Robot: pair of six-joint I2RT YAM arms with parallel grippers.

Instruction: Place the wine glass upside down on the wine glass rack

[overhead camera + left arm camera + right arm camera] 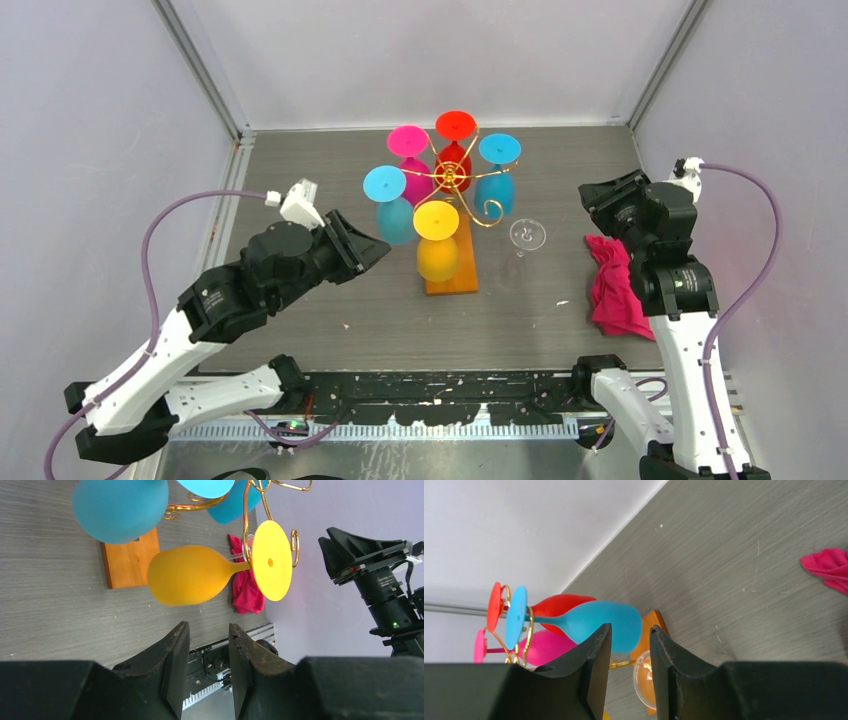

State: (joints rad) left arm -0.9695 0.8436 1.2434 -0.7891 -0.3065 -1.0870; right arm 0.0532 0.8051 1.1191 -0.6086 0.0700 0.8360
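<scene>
Toward the desk's middle, the wine glass rack (pixel 452 178) stands on an orange-brown wooden base (pixel 450 281), with gold wire scrolls curling out from a central post. The clear wine glass (pixel 527 236) stands on the desk just right of the base, apart from the rack. A yellow glass (pixel 437 245) hangs bowl-down nearest. Two blue glasses (pixel 395 218) hang at the sides, and a pink glass (pixel 413 170) and a red glass (pixel 455 135) hang toward the far edge. A crumpled pink cloth (pixel 615 290) lies by the right edge. The left gripper (pixel 375 250) and right gripper (pixel 590 195) hover on either side of the rack, jaws narrowly parted and holding nothing.
</scene>
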